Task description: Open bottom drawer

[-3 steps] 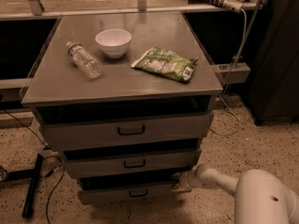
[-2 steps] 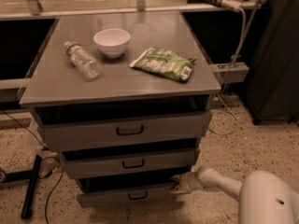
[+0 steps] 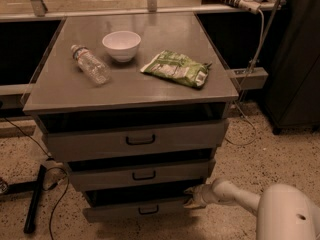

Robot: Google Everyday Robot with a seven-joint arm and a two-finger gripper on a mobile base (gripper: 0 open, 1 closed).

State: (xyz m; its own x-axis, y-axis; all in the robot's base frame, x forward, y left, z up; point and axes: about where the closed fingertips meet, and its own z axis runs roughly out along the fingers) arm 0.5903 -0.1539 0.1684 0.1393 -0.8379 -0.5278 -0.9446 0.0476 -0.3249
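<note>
The bottom drawer (image 3: pixel 135 210) is the lowest and narrowest grey front of the cabinet, with a small black bar handle (image 3: pixel 148 210). It stands pulled out a little, with a dark gap above it. My gripper (image 3: pixel 192 197) is at the drawer's right end, at the top corner of its front, on the end of my white arm (image 3: pixel 235 196) that comes in from the lower right. The middle drawer (image 3: pixel 142 175) and the top drawer (image 3: pixel 137 140) sit above it.
On the cabinet top (image 3: pixel 65 91) lie a plastic bottle (image 3: pixel 91 65), a white bowl (image 3: pixel 121 45) and a green snack bag (image 3: pixel 177 69). A black bar (image 3: pixel 34 200) and cables lie on the floor to the left. A dark cabinet (image 3: pixel 295 59) stands at the right.
The view has hardly changed. My gripper stays at the right end of the bottom drawer, and the drawer front has come forward a little.
</note>
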